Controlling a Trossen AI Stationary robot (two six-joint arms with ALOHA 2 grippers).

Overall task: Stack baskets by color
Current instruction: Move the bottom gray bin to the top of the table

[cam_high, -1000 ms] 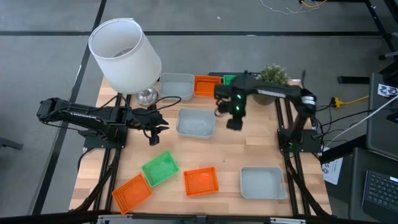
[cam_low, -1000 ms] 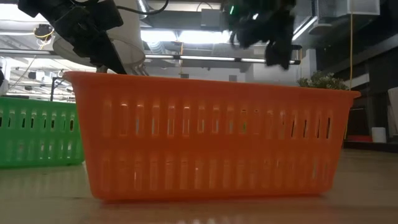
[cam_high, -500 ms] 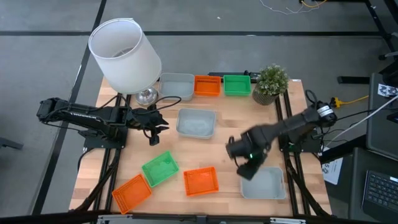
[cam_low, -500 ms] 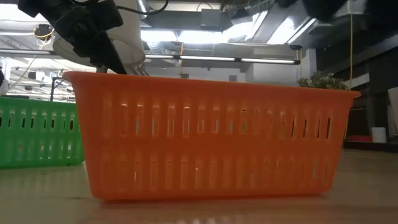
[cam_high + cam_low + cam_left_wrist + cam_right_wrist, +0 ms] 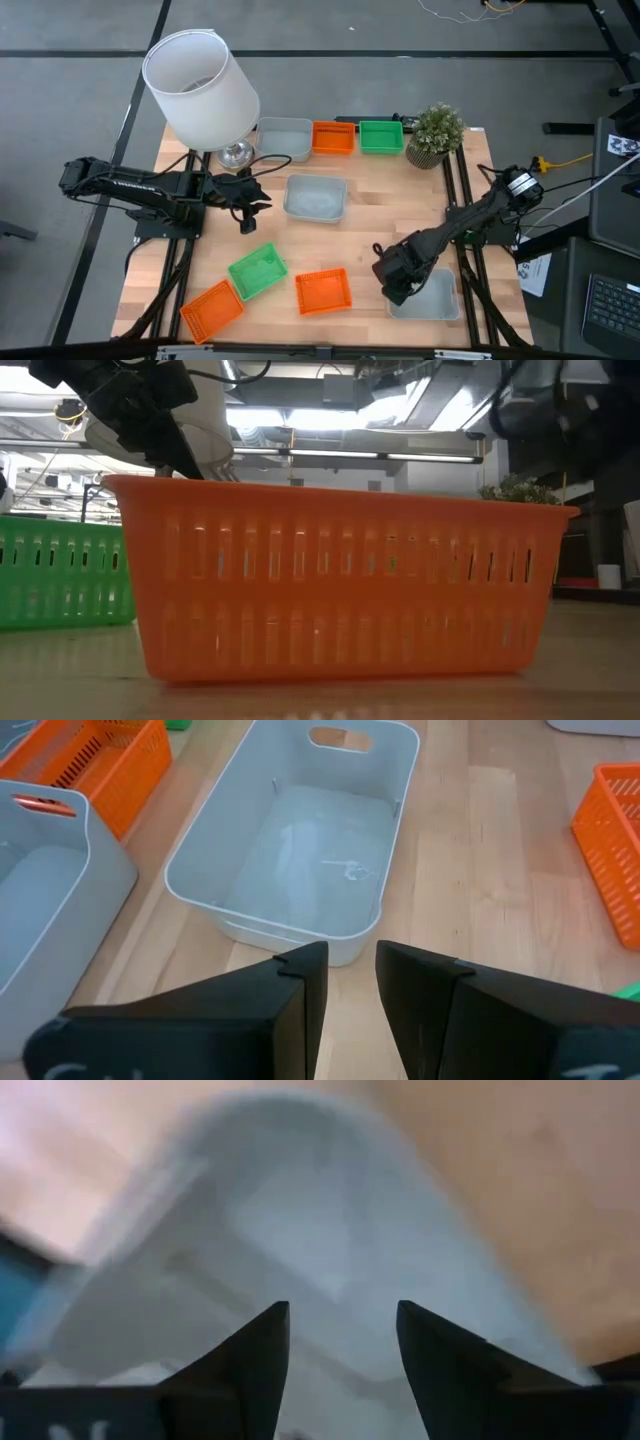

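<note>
Right gripper (image 5: 392, 283) half open, empty, over grey basket (image 5: 428, 296), long axis left-right; left gripper (image 5: 248, 205) narrow gap, empty.

The right gripper (image 5: 397, 275) hangs over the near-right pale grey basket (image 5: 428, 296), at its left edge. The left gripper (image 5: 248, 203) waits left of the central grey basket (image 5: 316, 197). Three baskets line the far edge.

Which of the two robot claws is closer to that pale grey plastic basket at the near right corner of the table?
Right. The right gripper hangs open at the pale grey plastic basket, over its left rim. The left gripper waits far across the table, beside the white lampshade.
</note>
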